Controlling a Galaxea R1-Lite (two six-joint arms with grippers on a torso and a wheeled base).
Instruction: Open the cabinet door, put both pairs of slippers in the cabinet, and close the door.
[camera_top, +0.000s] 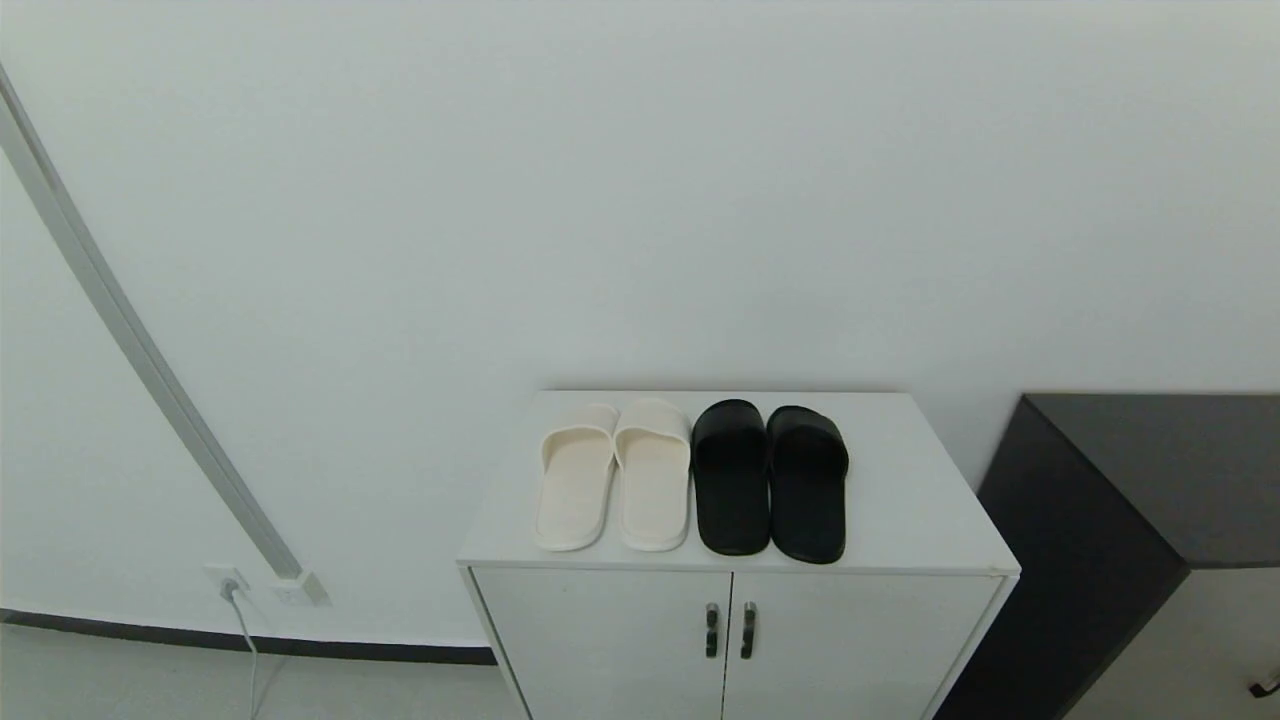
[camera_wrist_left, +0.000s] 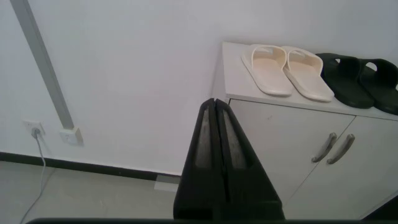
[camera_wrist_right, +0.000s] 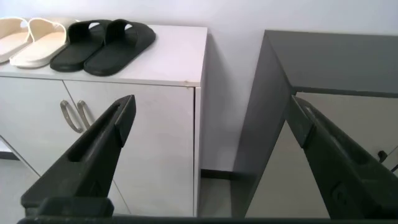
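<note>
Head view: a white cabinet (camera_top: 930, 500) stood against the pale wall (camera_top: 640, 200). Its two doors (camera_top: 600, 650) were shut and flush, and a pair of slim metal handles (camera_top: 712, 630) sat side by side where the doors met. On the cabinet's top, both pairs of slippers sat in one row, toes toward the back edge and heels close to the front edge. The white slippers (camera_top: 615, 480) took the left half. The black slippers (camera_top: 770, 485) lay just beside them, from the middle toward the right, leaving bare board along the right edge and at both right corners. Each pair lay sole down, its two slippers side by side and touching.

The left gripper (camera_wrist_left: 216, 102), seen from its own wrist, pointed at the wall just left of the cabinet and stood apart from it. Its two fingers were pressed flat together with no gap, holding nothing and touching nothing. The right gripper (camera_wrist_right: 211, 107) faced the cabinet's right front corner, its jaws spread wide with nothing between them, clear of doors and handles alike.

A dark unit (camera_top: 1100, 520) stood near the cabinet's right side, a strip of wall showing between them. To the left, a grey conduit (camera_top: 130, 340) slanted down the wall to a socket (camera_top: 228, 580) near the floor, with a cable (camera_top: 245, 630) plugged in.
</note>
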